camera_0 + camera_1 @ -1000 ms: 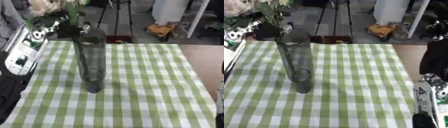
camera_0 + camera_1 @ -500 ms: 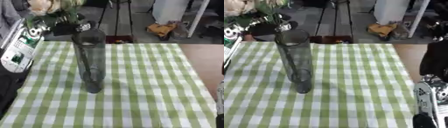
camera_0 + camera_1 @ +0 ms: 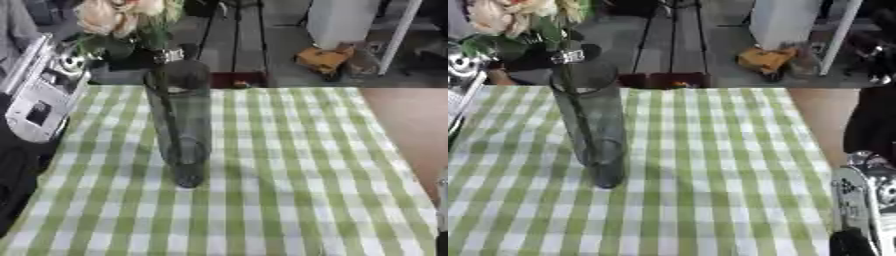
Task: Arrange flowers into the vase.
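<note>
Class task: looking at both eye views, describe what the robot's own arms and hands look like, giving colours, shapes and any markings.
The left arm has a silver casing with dark cut-out openings, black below. The left hand is black, with a small white marking. The right arm shows a silver panel with dark holes and a black section above.

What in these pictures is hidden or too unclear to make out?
- Left hand: in both eye views the flowers and their leaves partly cover it, but its grip on the stem can be seen.
- Flower tops: cut off by the upper edge in both views.
- Stem end: blurred behind the dark glass of the vase; whether it reaches the bottom cannot be told.
- Right hand: right eye view only, cut off by the lower right corner; fingers unclear.
</note>
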Robot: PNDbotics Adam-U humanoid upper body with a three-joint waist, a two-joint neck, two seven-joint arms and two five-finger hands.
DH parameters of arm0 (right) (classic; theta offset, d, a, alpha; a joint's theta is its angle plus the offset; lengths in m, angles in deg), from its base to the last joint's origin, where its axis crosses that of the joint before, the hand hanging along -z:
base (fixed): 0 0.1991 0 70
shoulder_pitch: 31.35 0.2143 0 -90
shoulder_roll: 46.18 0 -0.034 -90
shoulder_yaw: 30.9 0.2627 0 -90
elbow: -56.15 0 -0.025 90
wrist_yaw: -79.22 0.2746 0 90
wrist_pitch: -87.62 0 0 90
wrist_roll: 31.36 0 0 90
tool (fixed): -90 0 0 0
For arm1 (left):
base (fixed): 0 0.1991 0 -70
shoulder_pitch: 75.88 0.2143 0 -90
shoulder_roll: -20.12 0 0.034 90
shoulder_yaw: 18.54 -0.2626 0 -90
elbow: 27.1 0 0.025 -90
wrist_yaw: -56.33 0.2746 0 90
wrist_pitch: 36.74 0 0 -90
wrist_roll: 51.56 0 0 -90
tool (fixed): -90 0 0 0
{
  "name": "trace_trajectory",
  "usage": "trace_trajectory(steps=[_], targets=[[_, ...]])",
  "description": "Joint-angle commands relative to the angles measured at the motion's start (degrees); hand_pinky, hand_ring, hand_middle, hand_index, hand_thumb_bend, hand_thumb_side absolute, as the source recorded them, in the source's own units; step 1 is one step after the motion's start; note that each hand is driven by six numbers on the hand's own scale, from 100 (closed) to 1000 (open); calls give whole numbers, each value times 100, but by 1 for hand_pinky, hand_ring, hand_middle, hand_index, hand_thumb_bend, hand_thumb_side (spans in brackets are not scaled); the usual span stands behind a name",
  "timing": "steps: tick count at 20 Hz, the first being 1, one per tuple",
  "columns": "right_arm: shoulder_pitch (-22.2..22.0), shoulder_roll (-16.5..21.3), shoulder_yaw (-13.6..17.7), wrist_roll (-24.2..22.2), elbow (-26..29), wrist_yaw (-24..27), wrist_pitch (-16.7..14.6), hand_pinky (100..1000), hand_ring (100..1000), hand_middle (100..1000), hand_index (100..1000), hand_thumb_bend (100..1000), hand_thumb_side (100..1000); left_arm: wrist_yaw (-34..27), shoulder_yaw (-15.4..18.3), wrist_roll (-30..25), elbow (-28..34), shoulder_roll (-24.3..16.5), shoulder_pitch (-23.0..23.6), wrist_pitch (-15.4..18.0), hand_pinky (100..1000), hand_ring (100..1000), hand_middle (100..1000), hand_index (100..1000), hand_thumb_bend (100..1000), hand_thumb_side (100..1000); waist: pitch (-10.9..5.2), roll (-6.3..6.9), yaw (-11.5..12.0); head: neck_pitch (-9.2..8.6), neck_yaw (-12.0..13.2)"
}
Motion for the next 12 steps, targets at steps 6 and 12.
trace_trajectory(steps=[6, 12], targets=[[53, 122, -2, 49, 88, -52, 20, 604, 718, 630, 720, 100, 782, 188, 32, -240, 64, -260, -112, 129, 887, 1000, 1000, 1000, 505, 985, -110, 7, 30, -51, -19], [50, 120, -5, 64, 88, -60, 21, 604, 718, 630, 720, 100, 784, 26, 57, -369, 112, -329, -83, 166, 886, 1000, 1000, 1000, 517, 1000, -126, -17, 37, -67, -17]])
